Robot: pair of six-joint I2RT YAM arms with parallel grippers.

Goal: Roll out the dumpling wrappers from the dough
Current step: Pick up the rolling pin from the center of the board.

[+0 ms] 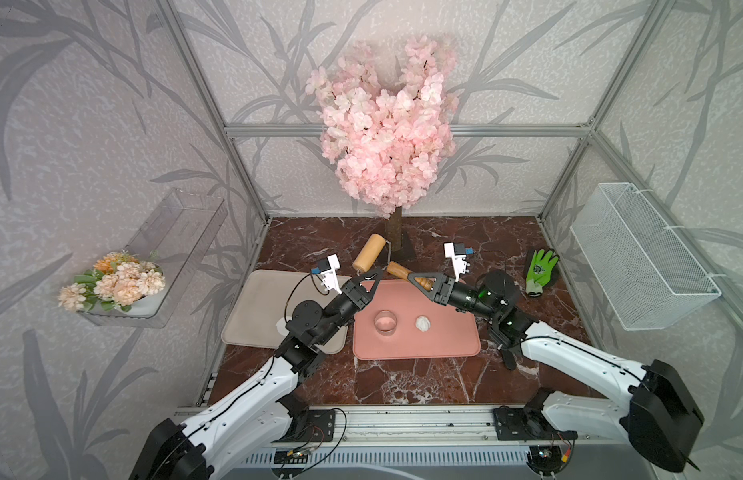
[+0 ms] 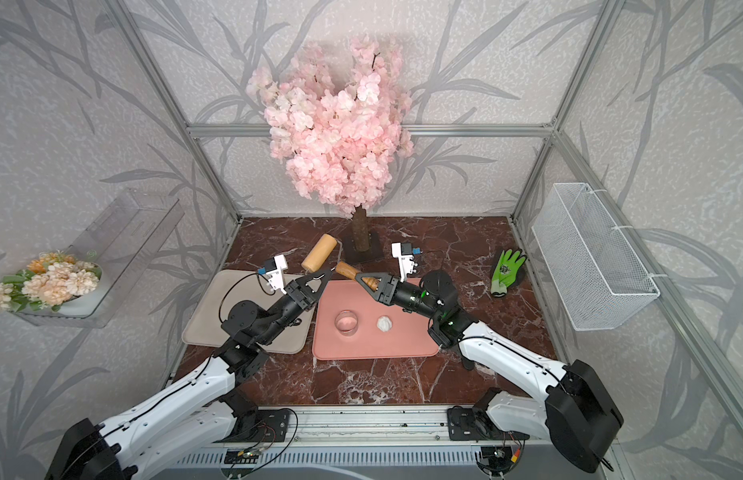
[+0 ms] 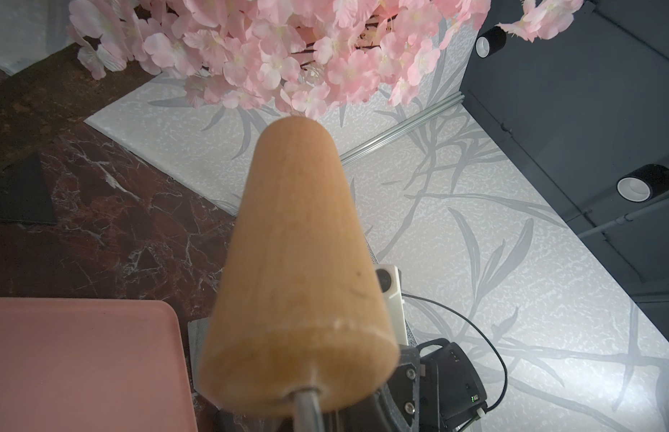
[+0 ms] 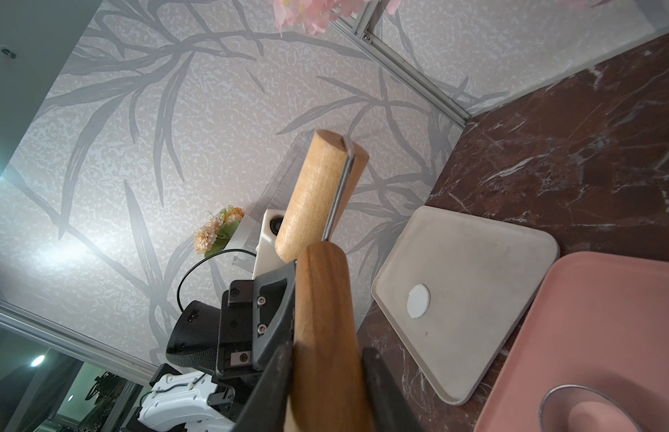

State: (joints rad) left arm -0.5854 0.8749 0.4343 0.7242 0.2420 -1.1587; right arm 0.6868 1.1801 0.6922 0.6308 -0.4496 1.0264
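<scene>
I see the pink tray [image 1: 457, 345] at centre, with the grey tray [image 1: 253, 307] just beside it on the left. The rolling pin [image 1: 369, 252] is held up over the pink tray's far edge. My right gripper [image 1: 415, 279] clamps its handle, which is plain in the right wrist view. The left gripper [image 1: 376, 275] sits at the pin's wire frame, but the roller fills its wrist view, so I cannot tell how its jaws stand. The ring cutter [image 1: 385, 321] and the dough [image 1: 423, 323] ball lie apart on the pink tray. One dumpling wrapper [image 4: 418, 300] on the grey tray shows whole only in the right wrist view. The left arm [image 1: 307, 320] half hides it in the top left view and wholly in the top right view.

A tan wooden cylindrical roller [image 3: 299, 269] fills the view, its blurred near end apparently on a grey metal rod [image 3: 307, 409]. A flat pink tray [image 3: 82, 366] sits on the dark red marbled surface [image 3: 119, 224], with pink fabric blossoms [image 3: 288, 48] beyond.
</scene>
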